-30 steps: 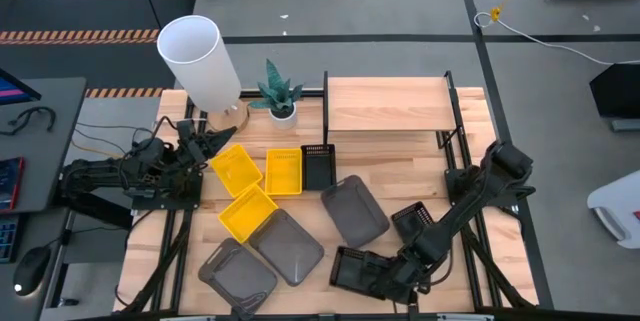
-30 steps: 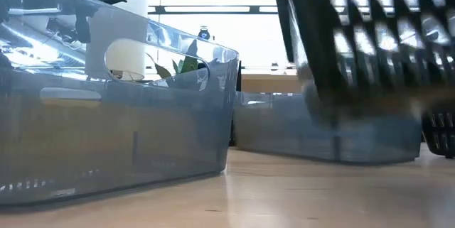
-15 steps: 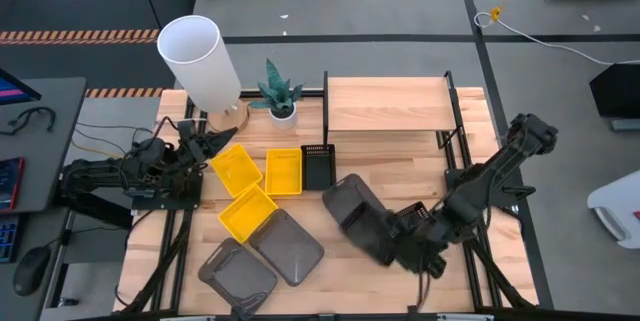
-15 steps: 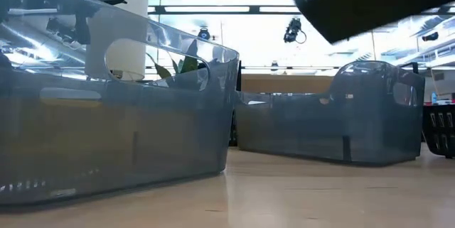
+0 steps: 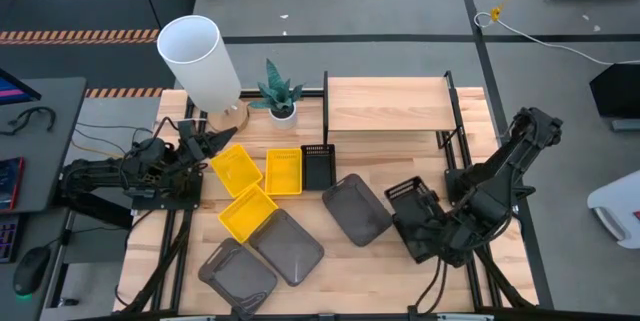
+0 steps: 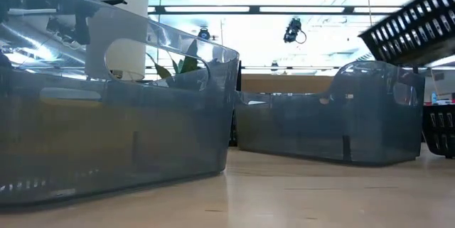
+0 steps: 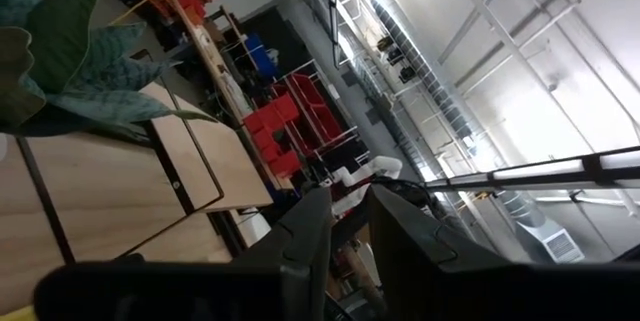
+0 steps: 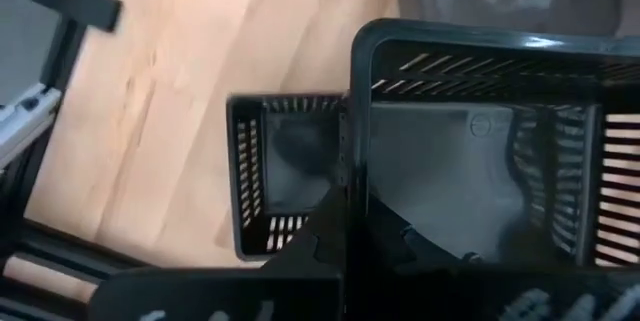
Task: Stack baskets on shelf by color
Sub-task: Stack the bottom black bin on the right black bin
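right gripper [image 5: 432, 233]: jaws clamped on black basket [image 5: 412, 211] wall, lifted for stacking
left gripper [image 5: 207, 144]: idle by yellow basket [image 5: 236, 168], jaws narrow, empty

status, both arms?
Right hand shut on lifted black basket. Left hand parked beside yellow basket. Shelf bare, path clear.

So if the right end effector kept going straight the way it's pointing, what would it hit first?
Probably the other black perforated plastic basket on the light wooden tabletop. The right end effector is shut on a black mesh basket held over it, though depth is unclear.
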Robot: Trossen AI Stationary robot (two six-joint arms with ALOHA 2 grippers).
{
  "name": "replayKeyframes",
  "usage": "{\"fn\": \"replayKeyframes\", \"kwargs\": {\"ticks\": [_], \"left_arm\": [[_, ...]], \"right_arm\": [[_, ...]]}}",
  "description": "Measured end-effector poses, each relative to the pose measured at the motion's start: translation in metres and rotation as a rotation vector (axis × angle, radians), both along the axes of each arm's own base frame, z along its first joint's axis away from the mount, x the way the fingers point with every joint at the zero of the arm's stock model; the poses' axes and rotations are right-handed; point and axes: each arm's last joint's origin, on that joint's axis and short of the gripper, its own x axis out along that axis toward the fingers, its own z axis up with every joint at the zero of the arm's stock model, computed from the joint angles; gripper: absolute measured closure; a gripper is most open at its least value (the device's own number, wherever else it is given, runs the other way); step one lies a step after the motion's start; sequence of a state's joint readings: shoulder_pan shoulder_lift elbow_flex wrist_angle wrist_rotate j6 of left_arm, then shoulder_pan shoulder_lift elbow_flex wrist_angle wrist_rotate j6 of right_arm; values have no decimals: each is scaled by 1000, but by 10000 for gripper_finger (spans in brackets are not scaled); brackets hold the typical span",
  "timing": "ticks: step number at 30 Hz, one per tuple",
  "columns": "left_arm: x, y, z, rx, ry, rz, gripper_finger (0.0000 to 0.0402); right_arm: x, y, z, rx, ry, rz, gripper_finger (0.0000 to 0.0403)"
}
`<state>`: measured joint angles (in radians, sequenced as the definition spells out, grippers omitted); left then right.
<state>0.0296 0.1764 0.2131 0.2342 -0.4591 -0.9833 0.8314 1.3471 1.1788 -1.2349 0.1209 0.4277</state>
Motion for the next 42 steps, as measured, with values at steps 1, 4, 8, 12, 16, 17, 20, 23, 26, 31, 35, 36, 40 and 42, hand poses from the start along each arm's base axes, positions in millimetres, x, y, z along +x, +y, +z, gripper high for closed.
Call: {"fn": "replayKeyframes", "kwargs": {"ticks": [1,4,8,12,16,17,20,23,26,31,35,36,40,42], "left_arm": [[0,0,0,-1,0,0,325],[0,0,0,0,0,0,322],[0,0,0,3,0,-13,323],[0,0,0,3,0,-15,323],[0,0,0,3,0,-15,323],[0,0,0,4,0,-15,323],[0,0,0,4,-1,-18,323],[0,0,0,4,-1,-18,320],[0,0,0,4,0,-18,320],[0,0,0,5,0,-18,325],[0,0,0,5,0,-18,325],[0,0,0,6,0,-18,323],[0,0,0,6,0,-18,320],[0,0,0,6,1,-18,320]], "right_arm": [[-1,1,-3,5,6,-6,398],[-4,4,-16,21,26,-25,398],[-5,6,-30,47,32,-60,398],[2,13,-34,111,-45,-29,398],[10,21,-32,167,-139,33,398],[10,21,-31,170,-141,31,398],[6,18,-33,148,-81,-32,398],[0,19,-33,142,-45,-51,398],[-4,24,-33,161,-41,-41,398],[-14,35,-37,183,23,-38,398],[-19,38,-41,134,12,-61,398],[-20,38,-42,124,7,-62,398],[-21,38,-51,95,18,-60,398],[-21,37,-57,91,19,-60,398]]}}
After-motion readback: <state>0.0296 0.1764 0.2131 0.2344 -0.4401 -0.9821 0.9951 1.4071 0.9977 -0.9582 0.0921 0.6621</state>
